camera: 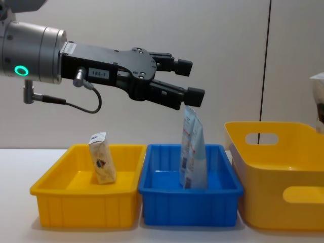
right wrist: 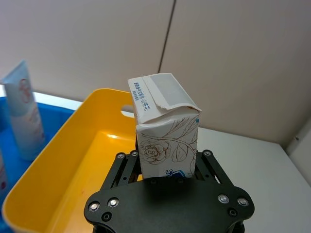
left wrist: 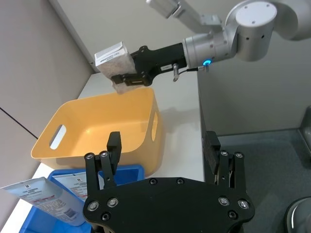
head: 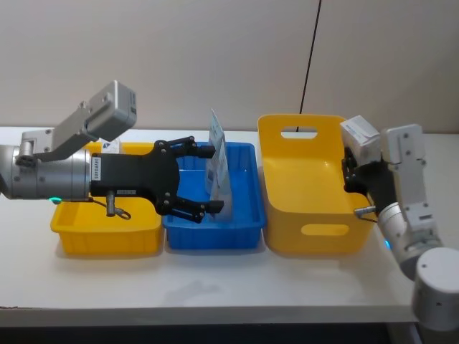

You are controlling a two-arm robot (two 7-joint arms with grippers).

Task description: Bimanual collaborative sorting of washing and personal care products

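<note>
Left claw [camera: 190,80] gapes empty above pouches [camera: 192,152]; right claw [right wrist: 166,162] clamps a pack [right wrist: 163,121] over the tall yellow bin [right wrist: 63,165], likely to drop.

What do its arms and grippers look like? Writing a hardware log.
The left arm and right arm are silver-grey tubes. The left gripper and right gripper are black, with jointed fingers. A black cable loops under the left wrist, beside a white label and green ring light.
</note>
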